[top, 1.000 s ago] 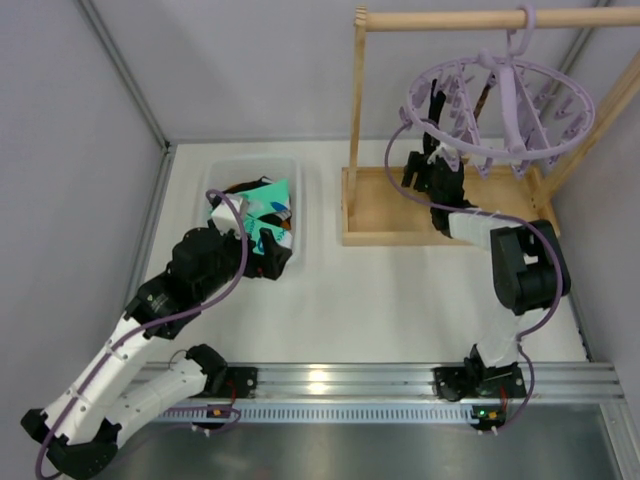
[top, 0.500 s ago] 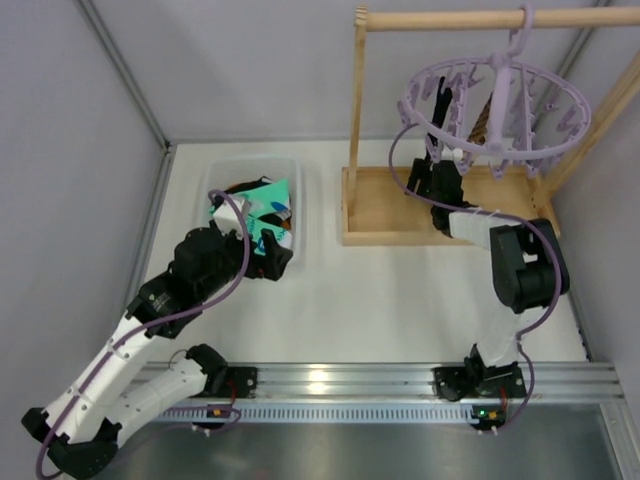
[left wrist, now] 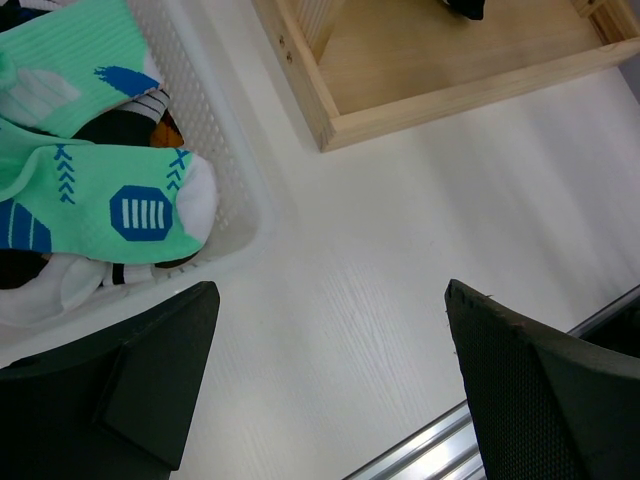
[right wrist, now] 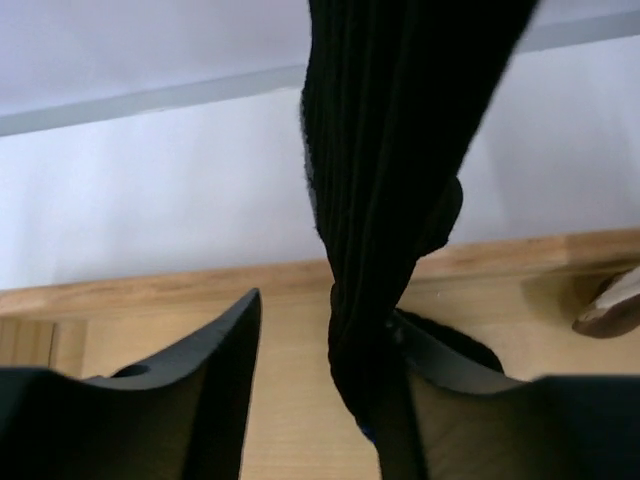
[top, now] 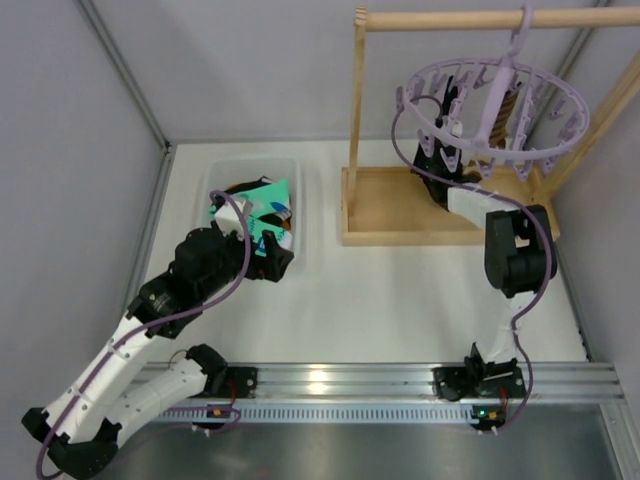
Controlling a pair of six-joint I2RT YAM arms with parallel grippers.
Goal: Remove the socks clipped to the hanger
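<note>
The lavender hanger (top: 520, 100) hangs by its hook from the wooden rail. A black sock (top: 447, 105) is clipped to its left side and a brown striped sock (top: 497, 112) hangs near its middle. My right gripper (top: 438, 160) is raised under the ring. In the right wrist view its jaws (right wrist: 325, 310) stand apart around the hanging black sock (right wrist: 390, 150). The sock rests against the right finger (right wrist: 440, 380), with a gap to the left finger. My left gripper (left wrist: 330, 290) is open and empty over the table, beside teal socks (left wrist: 90, 190) in a white basket (left wrist: 235, 190).
The wooden rail frame (top: 450, 18) stands on a shallow wooden tray base (top: 390, 205) at the back right, also seen in the left wrist view (left wrist: 400, 100). The white basket (top: 300, 200) sits at the back left. Grey walls close both sides.
My right gripper has moved closer in under the ring. The hanger has swung and tilted and the black sock has shifted with it. The left arm has not moved.
</note>
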